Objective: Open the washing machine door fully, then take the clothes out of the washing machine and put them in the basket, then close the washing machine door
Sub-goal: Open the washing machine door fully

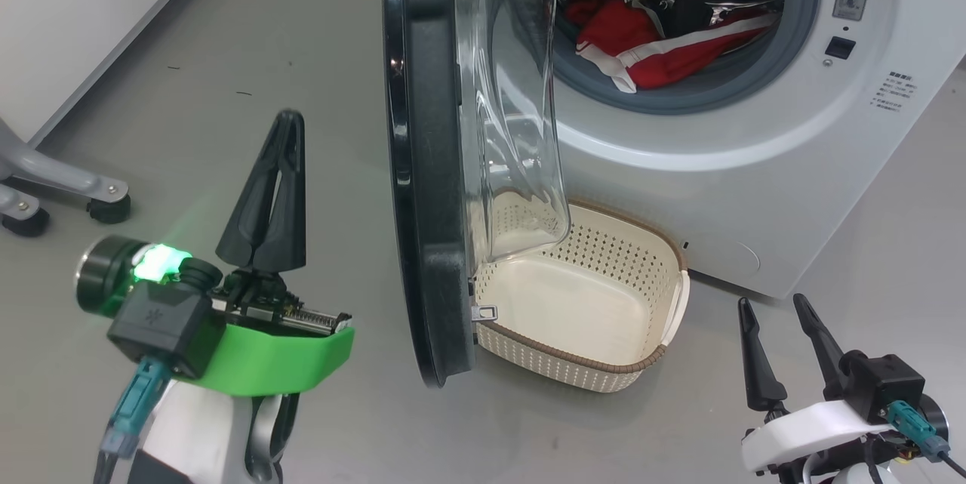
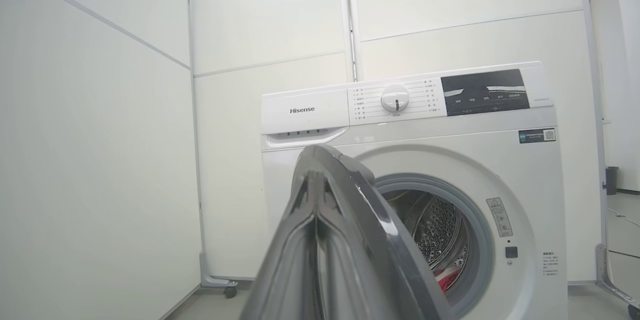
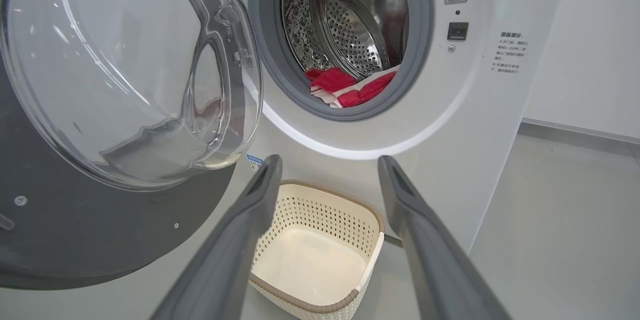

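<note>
At the washer, has the door swung out, arguably not fully, clothes still in the drum, basket empty on the floor below; holds left gripper pinched shut on nothing beside the door, right gripper wide, empty.

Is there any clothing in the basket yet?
No, the basket is bare inside, and the red clothes lie in the drum of the washing machine.

Grey floor; white panelled walls; castored grey frame leg.
</note>
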`<state>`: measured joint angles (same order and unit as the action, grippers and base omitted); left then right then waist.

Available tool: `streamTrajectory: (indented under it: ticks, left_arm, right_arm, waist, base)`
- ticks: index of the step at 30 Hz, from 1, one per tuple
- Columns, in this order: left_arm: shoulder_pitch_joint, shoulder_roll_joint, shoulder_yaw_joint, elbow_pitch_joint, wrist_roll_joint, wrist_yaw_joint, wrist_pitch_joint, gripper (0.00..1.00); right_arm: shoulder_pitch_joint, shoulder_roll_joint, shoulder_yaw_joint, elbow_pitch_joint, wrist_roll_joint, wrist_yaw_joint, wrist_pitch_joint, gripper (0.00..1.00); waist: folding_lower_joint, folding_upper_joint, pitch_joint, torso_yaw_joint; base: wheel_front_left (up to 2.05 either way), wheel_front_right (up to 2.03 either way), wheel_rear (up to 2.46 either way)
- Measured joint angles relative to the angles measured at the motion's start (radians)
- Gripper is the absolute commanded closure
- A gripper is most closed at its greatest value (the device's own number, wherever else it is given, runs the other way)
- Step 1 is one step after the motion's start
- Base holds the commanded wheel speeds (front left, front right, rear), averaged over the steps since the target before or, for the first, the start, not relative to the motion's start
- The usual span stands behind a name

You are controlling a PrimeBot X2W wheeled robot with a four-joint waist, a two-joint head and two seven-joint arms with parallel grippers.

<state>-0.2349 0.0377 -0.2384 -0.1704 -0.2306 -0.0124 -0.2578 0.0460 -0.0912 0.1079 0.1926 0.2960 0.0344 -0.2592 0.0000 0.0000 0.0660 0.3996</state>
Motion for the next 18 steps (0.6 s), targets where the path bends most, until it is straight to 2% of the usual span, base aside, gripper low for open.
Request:
streamTrajectory:
  ticks: [3,9,13,18]
  left_arm:
    - [-0.015,0.000,-0.032,-0.078,0.016,-0.004,0.000,1.00]
    - [-0.018,0.001,-0.174,-0.150,0.042,-0.075,0.000,1.00]
    - [-0.006,0.003,-0.272,-0.144,0.042,-0.092,0.000,1.00]
    - [0.070,0.011,-0.406,-0.064,0.024,-0.108,0.019,1.00]
  right_arm:
    - [0.002,0.003,-0.002,0.000,-0.008,0.009,0.000,0.00]
    - [0.003,0.013,-0.003,0.001,-0.017,0.019,0.000,0.00]
    - [0.003,0.018,-0.005,0.001,-0.027,0.026,0.000,0.00]
    - [0.003,0.023,-0.006,0.002,-0.029,0.035,0.000,0.00]
  waist:
    - [0.0000,0.0000,0.001,0.001]
    - [0.0000,0.0000,0.002,-0.004]
    - [0.0000,0.0000,0.003,-0.010]
    - [0.0000,0.0000,0.006,-0.018]
  base:
    - [0.00,0.00,0.00]
    - [0.00,0.00,0.00]
    - [0.00,0.00,0.00]
    - [0.00,0.00,0.00]
